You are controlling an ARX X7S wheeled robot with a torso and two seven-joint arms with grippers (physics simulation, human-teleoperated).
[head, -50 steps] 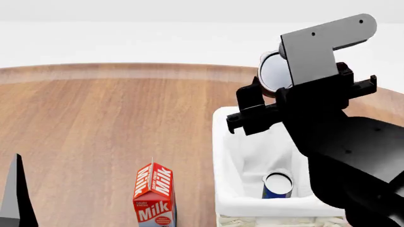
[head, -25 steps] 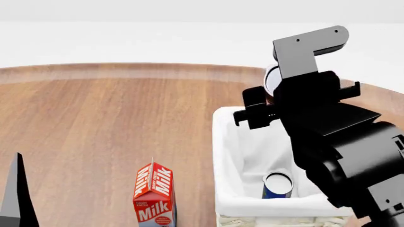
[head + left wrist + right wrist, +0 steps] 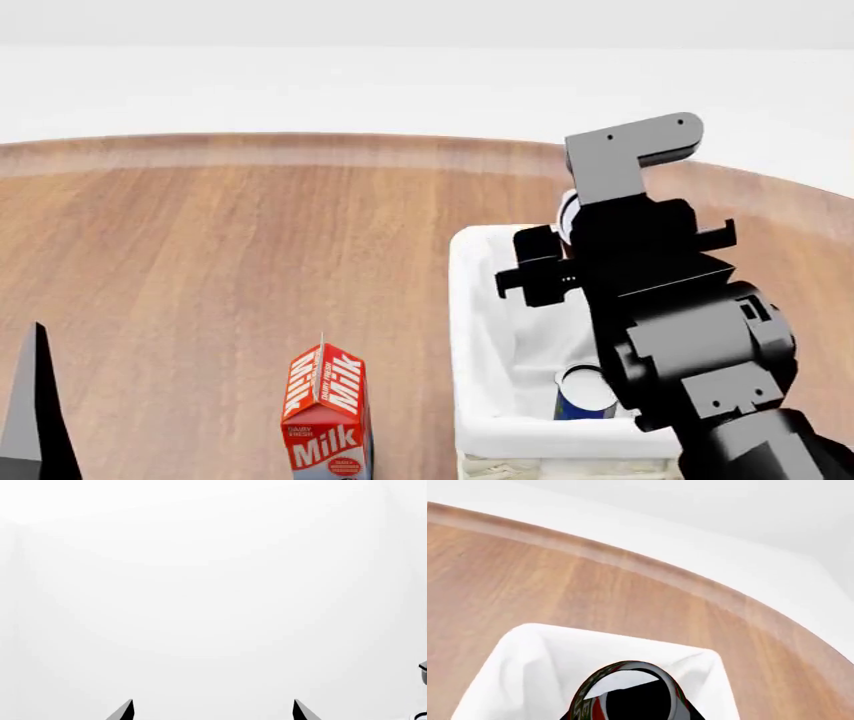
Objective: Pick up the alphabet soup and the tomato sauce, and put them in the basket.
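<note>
Wooden surface (image 3: 227,260), white backdrop. Right gripper (image 3: 594,262) over basket (image 3: 470,300), fingers clenched on tomato sauce (image 3: 627,692), positioned for drop. Alphabet soup (image 3: 583,392) already inside basket. Left fingers (image 3: 127,711) spread, empty, idle.

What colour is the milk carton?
Red, with white "Milk" lettering; clearest in the head view.

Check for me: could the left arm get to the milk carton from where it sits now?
Probably yes: the left gripper is low at the near left, open, and only bare table lies between it and the milk carton.
</note>
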